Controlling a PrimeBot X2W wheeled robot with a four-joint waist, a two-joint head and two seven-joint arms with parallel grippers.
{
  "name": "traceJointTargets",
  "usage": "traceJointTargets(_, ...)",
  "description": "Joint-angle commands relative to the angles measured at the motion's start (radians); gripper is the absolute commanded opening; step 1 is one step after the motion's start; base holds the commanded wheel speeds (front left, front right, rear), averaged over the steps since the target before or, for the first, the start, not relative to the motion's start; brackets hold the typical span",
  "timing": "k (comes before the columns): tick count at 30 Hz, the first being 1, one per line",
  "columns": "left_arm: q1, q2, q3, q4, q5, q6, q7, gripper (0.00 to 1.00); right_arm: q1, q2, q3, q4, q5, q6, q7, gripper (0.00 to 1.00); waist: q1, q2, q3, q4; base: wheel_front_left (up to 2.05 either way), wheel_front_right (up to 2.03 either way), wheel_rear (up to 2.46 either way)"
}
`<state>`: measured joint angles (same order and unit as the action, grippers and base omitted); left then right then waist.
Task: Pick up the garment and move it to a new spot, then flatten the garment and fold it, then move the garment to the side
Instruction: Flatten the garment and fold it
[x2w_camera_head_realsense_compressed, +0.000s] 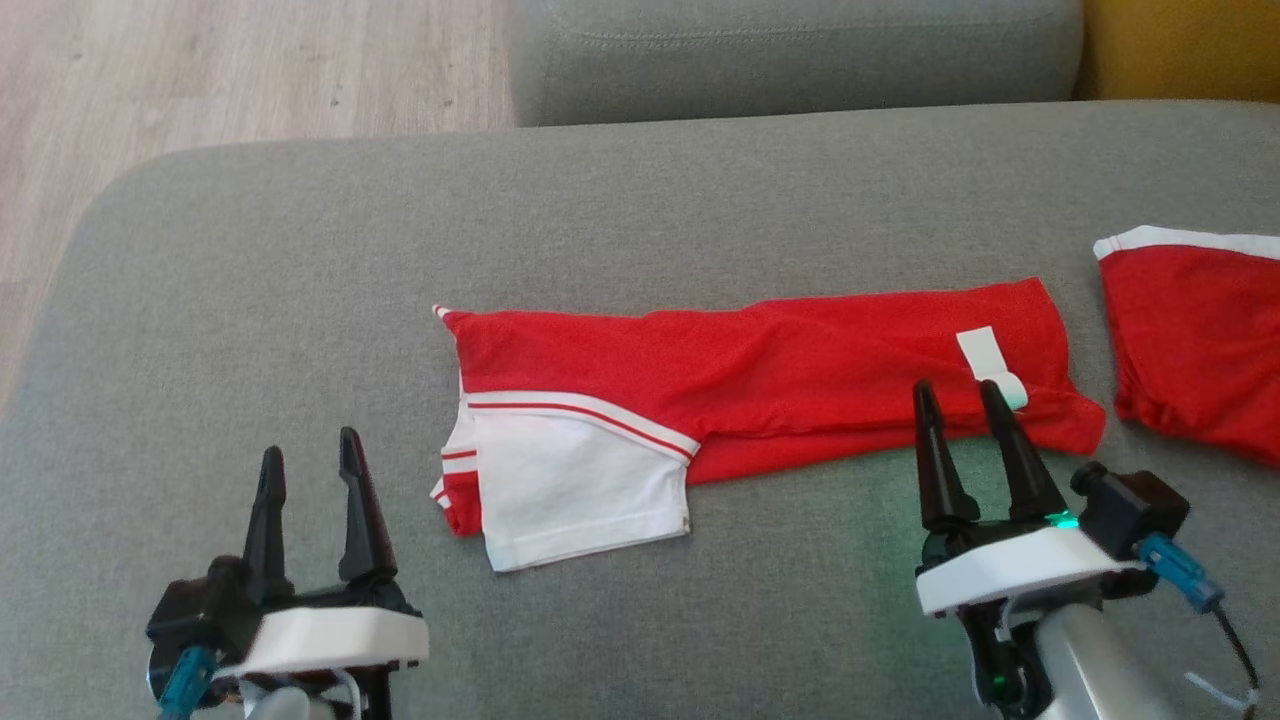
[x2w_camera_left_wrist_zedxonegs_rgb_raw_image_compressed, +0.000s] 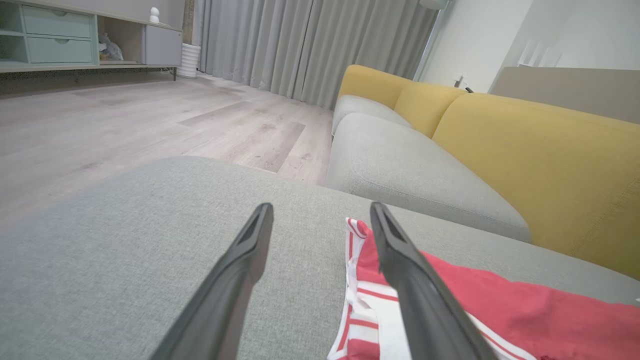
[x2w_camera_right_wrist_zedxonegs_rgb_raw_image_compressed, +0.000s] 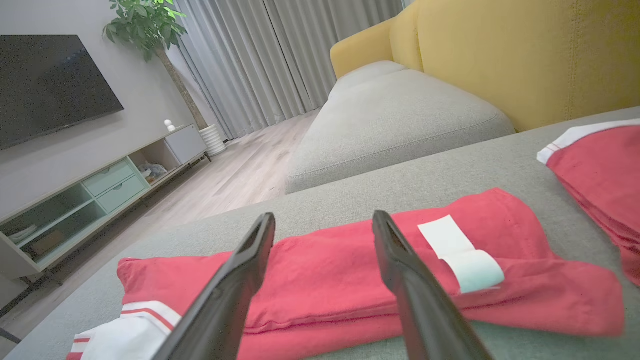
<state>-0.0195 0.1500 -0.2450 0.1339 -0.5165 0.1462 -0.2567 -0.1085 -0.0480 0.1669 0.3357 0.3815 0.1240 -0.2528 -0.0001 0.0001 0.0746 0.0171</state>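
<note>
A red garment (x2w_camera_head_realsense_compressed: 780, 385) with a white sleeve and red-striped trim lies folded into a long strip across the grey cushion (x2w_camera_head_realsense_compressed: 300, 290); a white label shows near its right end. Low at the left, my left gripper (x2w_camera_head_realsense_compressed: 308, 465) stands open, a short way left of the garment's white end (x2w_camera_left_wrist_zedxonegs_rgb_raw_image_compressed: 365, 310). My right gripper (x2w_camera_head_realsense_compressed: 960, 398) is open too, its fingertips just over the garment's near edge by the label (x2w_camera_right_wrist_zedxonegs_rgb_raw_image_compressed: 462, 252). Nothing is between either pair of fingers.
A second red piece with a white band (x2w_camera_head_realsense_compressed: 1195, 335) lies at the cushion's right edge. Behind is another grey seat (x2w_camera_head_realsense_compressed: 800, 60) and a yellow backrest (x2w_camera_left_wrist_zedxonegs_rgb_raw_image_compressed: 540, 160). Wooden floor (x2w_camera_head_realsense_compressed: 200, 70) lies beyond the cushion's left and far edges.
</note>
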Motion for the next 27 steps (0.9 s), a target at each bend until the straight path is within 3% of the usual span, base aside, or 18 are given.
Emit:
traceJointTargets(1, -0.030, 0.001, 0.051, -0.024, 0.012, -0.007, -0.005, 1.00, -0.031, -0.003, 0.021, -0.039, -0.001, 0.007, -0.009, 1.00, 0.0001, -0.0001, 0.004, 0.002, 0.00, 0.00, 0.00)
traceJointTargets(4, -0.037, -0.031, 0.089, -0.003, 0.054, -0.058, -0.005, 1.00, -0.043, -0.002, -0.005, -0.041, -0.024, 0.007, -0.009, 1.00, 0.0001, -0.0001, 0.019, 0.007, 0.00, 0.00, 0.00)
traceJointTargets(8, -0.067, -0.056, 0.117, 0.023, 0.101, -0.111, -0.005, 1.00, -0.093, -0.002, -0.124, 0.017, -0.075, 0.007, -0.009, 1.00, 0.0001, -0.0001, 0.047, 0.017, 0.00, 0.00, 0.00)
traceJointTargets(16, -0.121, -0.089, 0.153, 0.055, 0.156, -0.171, -0.005, 1.00, -0.287, -0.002, -0.410, 0.383, -0.245, 0.007, 0.008, 1.00, 0.0001, -0.0001, 0.124, 0.041, 0.00, 0.00, 0.00)
traceJointTargets(25, -0.155, -0.098, 0.173, 0.074, 0.179, -0.195, -0.005, 1.00, -0.420, -0.002, -0.495, 0.673, -0.347, 0.007, 0.019, 1.00, 0.0001, -0.0001, 0.165, 0.050, 0.00, 0.00, 0.00)
traceJointTargets(26, -0.158, -0.098, 0.174, 0.076, 0.181, -0.195, -0.005, 1.00, -0.432, -0.002, -0.488, 0.699, -0.345, 0.007, 0.017, 0.38, 0.0001, -0.0001, 0.165, 0.049, 0.00, 0.00, 0.00)
traceJointTargets(27, -0.160, -0.099, 0.176, 0.079, 0.182, -0.196, -0.005, 1.00, -0.441, -0.002, -0.480, 0.718, -0.346, 0.007, 0.014, 0.00, 0.0001, -0.0001, 0.163, 0.046, 0.00, 0.00, 0.00)
